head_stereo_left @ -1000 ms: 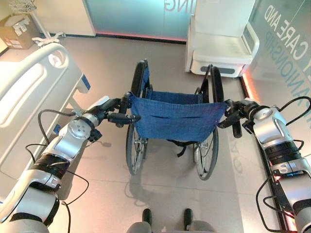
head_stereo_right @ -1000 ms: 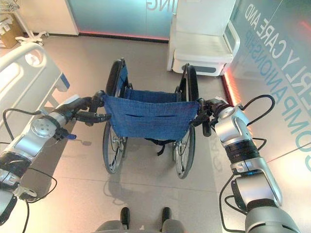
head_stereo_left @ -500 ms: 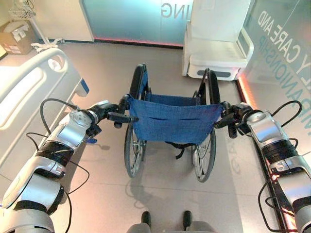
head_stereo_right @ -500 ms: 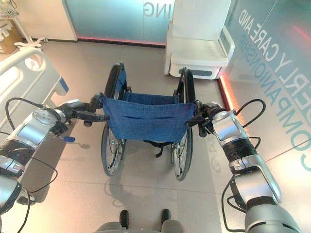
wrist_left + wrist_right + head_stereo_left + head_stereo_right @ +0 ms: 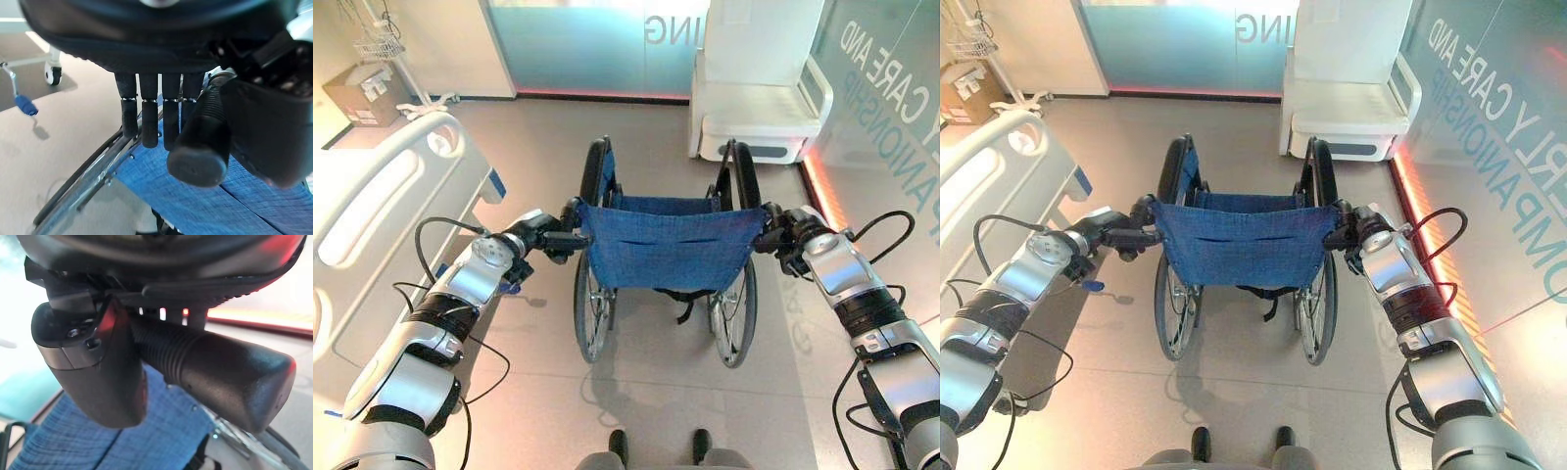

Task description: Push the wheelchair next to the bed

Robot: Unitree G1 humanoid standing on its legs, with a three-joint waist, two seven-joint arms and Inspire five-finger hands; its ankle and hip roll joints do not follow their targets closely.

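Grey floor, bed (image 5: 372,211) along left edge. Left hand (image 5: 540,235), right hand (image 5: 781,238) each grip wheelchair (image 5: 666,245) handle; push evenly, steer left.

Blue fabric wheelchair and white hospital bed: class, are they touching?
Apart. The left eye view shows bare floor between the blue fabric wheelchair and the white hospital bed.

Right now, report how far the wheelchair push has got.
Done: left hand and right hand grip the wheelchair push handles. In hand: firming up that grip, the wheelchair still standing in place. Left: bringing it beside the bed, which stands apart on the robot's left.
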